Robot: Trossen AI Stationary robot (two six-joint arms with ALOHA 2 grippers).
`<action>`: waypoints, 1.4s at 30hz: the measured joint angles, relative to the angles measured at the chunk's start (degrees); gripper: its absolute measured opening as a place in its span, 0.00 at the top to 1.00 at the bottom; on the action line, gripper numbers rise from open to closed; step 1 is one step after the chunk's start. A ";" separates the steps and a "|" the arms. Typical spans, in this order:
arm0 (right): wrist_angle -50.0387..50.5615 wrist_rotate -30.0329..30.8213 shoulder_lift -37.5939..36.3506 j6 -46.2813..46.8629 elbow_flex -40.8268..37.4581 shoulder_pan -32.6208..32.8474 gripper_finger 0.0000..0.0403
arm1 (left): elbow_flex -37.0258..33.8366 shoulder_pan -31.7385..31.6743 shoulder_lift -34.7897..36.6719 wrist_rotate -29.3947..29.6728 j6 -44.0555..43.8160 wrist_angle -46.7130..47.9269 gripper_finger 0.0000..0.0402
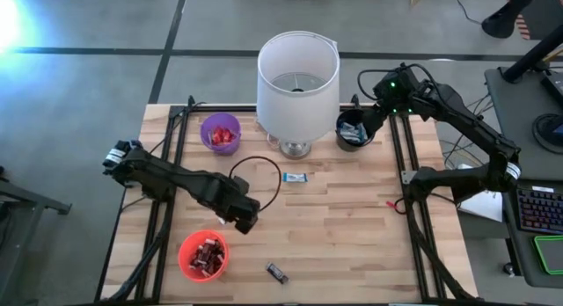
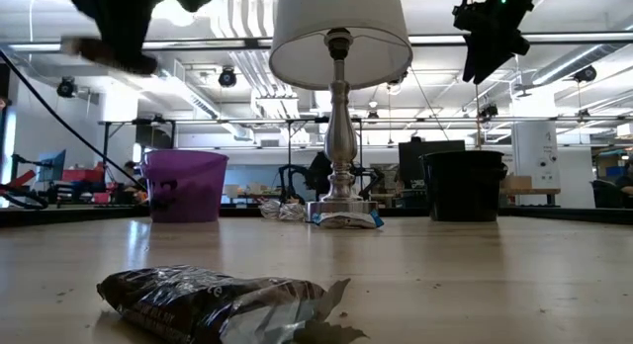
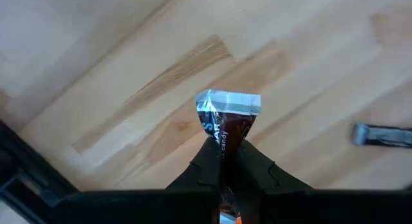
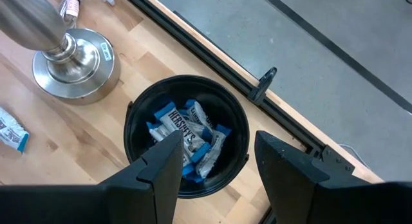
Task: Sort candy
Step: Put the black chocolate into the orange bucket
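Now, left pincer [image 3: 222, 161] pinching a dark brown candy [image 3: 225, 118] above the table [image 3: 129, 56] — right pincer [image 4: 215, 163] spread over the black cup [image 4: 132, 130].

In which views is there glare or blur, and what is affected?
High view: strong white glare in the top left corner, over the floor; the table is evenly lit. Low view: the near dark candy is soft, and the left gripper above is a blurred dark shape against bright ceiling lights. Left wrist view: the gripped candy is sharp, with a shiny wrapper end.
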State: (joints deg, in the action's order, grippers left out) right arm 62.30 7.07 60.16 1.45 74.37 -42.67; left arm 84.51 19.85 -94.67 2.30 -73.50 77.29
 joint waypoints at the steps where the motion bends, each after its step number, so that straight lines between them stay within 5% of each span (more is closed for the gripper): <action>1: 0.00 0.00 0.00 0.00 0.00 0.01 0.55 | 1.48 0.48 0.06 0.37 -0.02 1.20 1.00; 11: 0.00 0.00 0.00 0.57 0.00 0.01 0.55 | 8.05 8.64 0.09 -1.09 -3.12 6.08 1.00; 23: 0.02 0.00 0.00 -0.86 0.00 0.02 0.55 | 6.52 20.88 0.09 -4.23 -21.63 5.25 0.99; 32: 0.44 0.02 0.00 -3.42 0.00 0.02 0.55 | 6.47 22.23 0.09 -14.17 -30.73 0.82 0.87; 42: 1.94 0.01 0.00 -4.50 0.00 0.02 0.55 | 6.47 22.22 0.09 -14.02 -32.52 4.74 0.73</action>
State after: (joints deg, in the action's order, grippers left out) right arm 64.24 7.08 60.16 -3.05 74.37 -42.65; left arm 90.98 42.06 -94.59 -11.73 -106.02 82.03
